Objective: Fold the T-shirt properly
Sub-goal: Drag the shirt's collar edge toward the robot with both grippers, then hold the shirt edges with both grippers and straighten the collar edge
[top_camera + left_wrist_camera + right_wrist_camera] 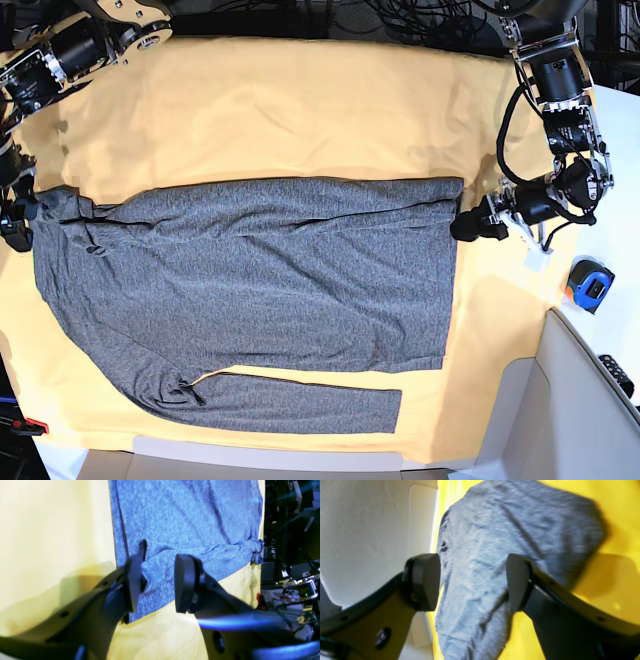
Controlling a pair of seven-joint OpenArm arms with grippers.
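T-shirt [260, 280] lies flat on the yellow-orange cloth [300, 110], long axis across the base view: hem edge toward the view's right, shoulder end at the left edge. Nearest sleeve [300, 405] runs along the bottom, parallel to the body; far sleeve is folded over along the top edge. Left gripper [468, 226] sits at the top hem corner, jaws apart astride the fabric edge, not clamped. Right gripper [472, 580] is at the shoulder end, jaws wide, grey knit between them, no contact seen. Blue tape measure [588, 285] on the white table [590, 400] right of the cloth. Dark cable clutter beyond.
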